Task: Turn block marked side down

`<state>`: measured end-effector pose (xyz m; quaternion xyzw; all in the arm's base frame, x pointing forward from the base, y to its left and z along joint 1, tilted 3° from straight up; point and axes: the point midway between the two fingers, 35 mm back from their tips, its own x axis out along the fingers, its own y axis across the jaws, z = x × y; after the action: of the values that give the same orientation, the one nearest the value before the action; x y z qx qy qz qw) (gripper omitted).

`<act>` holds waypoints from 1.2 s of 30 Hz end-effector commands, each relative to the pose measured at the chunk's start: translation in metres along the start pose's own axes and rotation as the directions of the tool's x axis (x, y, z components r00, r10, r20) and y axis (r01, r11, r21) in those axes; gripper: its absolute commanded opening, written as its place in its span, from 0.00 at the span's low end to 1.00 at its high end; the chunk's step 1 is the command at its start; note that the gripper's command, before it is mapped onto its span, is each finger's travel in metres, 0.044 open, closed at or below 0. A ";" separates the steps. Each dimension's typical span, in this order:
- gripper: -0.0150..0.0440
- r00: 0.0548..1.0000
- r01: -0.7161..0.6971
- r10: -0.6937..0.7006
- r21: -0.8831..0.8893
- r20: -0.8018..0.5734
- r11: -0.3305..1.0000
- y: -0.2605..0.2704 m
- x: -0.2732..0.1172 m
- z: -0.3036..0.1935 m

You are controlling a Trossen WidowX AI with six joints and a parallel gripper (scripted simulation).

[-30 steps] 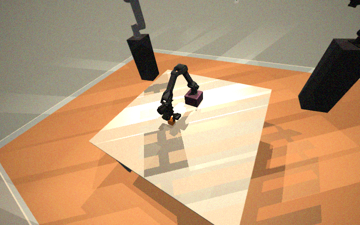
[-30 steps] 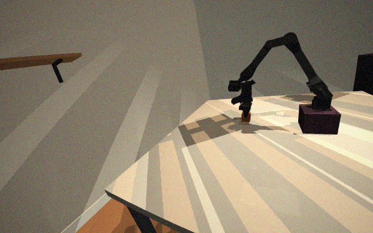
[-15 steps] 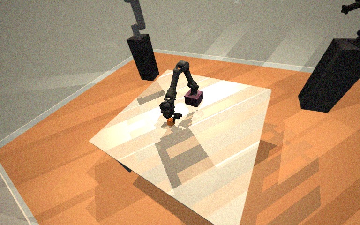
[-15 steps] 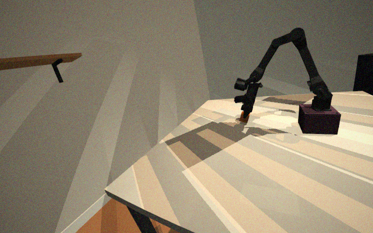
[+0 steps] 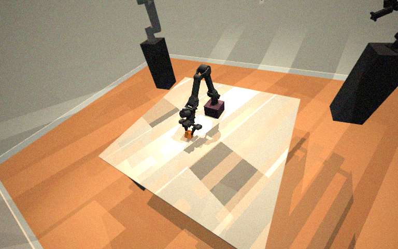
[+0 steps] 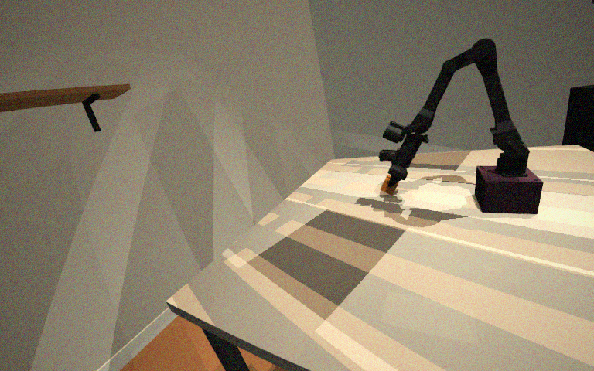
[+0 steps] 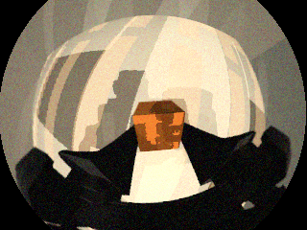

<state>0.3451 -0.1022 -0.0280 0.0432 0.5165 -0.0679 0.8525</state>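
The orange block (image 5: 188, 135) (image 6: 387, 186) (image 7: 158, 130) is between the fingertips of my gripper (image 5: 189, 132) (image 6: 390, 180) (image 7: 157, 126), which is shut on it. In the exterior view the gripper leans and the block is tilted with it, close over the table (image 5: 261, 202) (image 6: 442, 301). Whether its lower edge touches the tabletop I cannot tell. In the wrist view one face and the darker top of the block show, with patches of light and shadow over them. No marking can be told apart on these faces. The other faces are hidden.
The arm's dark purple base box (image 5: 214, 109) (image 6: 507, 194) stands on the table behind the gripper. Black pedestals (image 5: 159, 64) (image 5: 357, 85) with other arms stand beyond the table. A wooden rail (image 6: 52, 98) is on the wall. Strong bands of light and shadow cross the tabletop.
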 end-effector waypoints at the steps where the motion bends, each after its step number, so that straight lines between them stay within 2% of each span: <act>1: 0.25 1.000 -0.003 0.003 -0.007 0.026 1.000 0.000 -0.002 0.004; 19: 0.25 0.964 -0.004 0.004 0.001 0.267 1.000 -0.002 0.031 -0.001; 36: 0.25 0.874 -0.004 0.006 -0.005 0.485 1.000 0.000 0.028 -0.013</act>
<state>0.3525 -0.1055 -0.0572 0.0221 0.3020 -0.0759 0.9500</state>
